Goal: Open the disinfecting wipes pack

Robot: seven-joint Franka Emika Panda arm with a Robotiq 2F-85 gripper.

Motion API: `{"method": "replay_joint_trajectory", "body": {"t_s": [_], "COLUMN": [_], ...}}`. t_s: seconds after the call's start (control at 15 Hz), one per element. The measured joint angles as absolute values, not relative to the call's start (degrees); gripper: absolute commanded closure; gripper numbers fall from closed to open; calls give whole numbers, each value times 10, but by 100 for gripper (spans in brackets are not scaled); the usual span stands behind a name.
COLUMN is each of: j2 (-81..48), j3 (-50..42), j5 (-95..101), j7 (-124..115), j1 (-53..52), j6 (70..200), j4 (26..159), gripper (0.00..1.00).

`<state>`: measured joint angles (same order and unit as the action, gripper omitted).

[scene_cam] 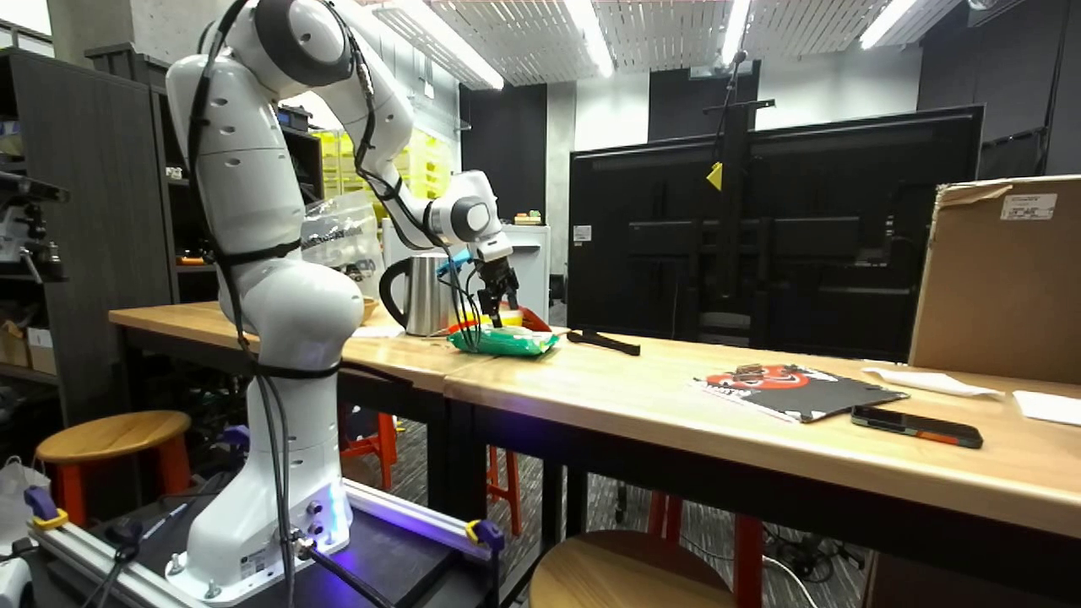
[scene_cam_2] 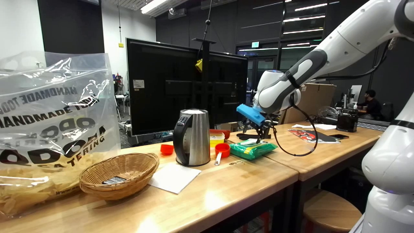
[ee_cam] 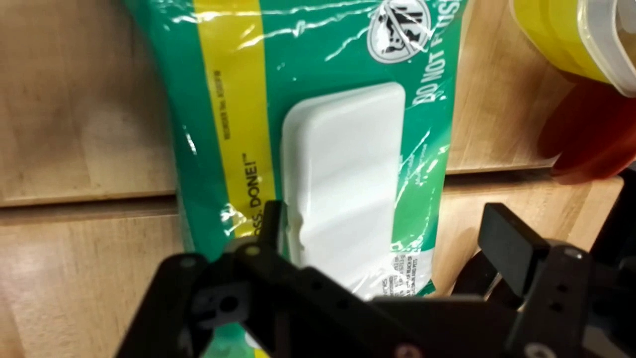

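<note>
The end effector (ee_cam: 390, 233) is standing wide over the disinfecting wipes pack (scene_cam_2: 254, 150), one finger (ee_cam: 271, 223) sitting beside the white lid (ee_cam: 348, 169); whether they are touching, I cannot tell. Its body is hiding part of the pack's lower end, and the wrist view is cutting off the upper. The pack is lying on the desk (scene_cam_2: 233, 186); nearby, a yellow tub (ee_cam: 561, 40) is running out of frame.
</note>
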<state>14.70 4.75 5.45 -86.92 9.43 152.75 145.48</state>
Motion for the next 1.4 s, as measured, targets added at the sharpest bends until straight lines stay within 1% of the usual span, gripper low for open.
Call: {"method": "replay_joint_trajectory", "body": {"t_s": [0.47, 1.4], "j2": [147, 147], "j3": [48, 63], "j5": [55, 66], "j7": [-871, -962], "j1": [94, 117], "j6": [1530, 1604], "j4": [1454, 1455], "gripper": [0, 0]}}
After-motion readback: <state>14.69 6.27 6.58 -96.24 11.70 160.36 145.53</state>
